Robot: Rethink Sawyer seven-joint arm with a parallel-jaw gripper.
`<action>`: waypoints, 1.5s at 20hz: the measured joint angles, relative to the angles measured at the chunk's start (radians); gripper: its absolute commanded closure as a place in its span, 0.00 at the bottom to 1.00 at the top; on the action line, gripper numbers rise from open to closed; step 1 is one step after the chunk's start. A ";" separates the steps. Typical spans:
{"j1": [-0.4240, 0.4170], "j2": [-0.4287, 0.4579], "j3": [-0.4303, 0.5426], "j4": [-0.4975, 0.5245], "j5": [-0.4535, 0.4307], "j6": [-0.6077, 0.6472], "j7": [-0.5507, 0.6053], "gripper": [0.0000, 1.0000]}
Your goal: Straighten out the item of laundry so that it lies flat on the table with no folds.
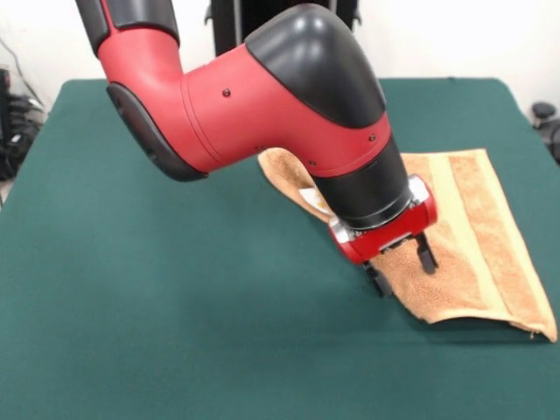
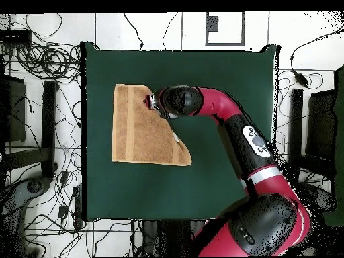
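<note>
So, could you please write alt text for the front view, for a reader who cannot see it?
A red and black robot arm reaches down over a tan-orange towel on a dark green table, its gripper at the towel's near edge with the jaws apart. The towel is not a full rectangle; one side runs on a slant, as if folded over.

Our red and black arm comes down from the top and bends at a big black elbow. From there it slants downward. Our wrist is black with a red end. Our gripper points down, tipped a little to one side. Its two short black fingers stand apart with a gap between them, holding nothing. From above, our arm makes a long curve.
</note>
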 measured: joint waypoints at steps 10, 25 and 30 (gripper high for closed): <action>-0.004 -0.006 -0.011 0.006 0.000 0.000 0.000 0.00; -0.004 -0.003 -0.011 0.008 0.001 -0.001 0.000 0.00; -0.004 0.001 -0.011 0.010 0.000 -0.016 0.000 0.00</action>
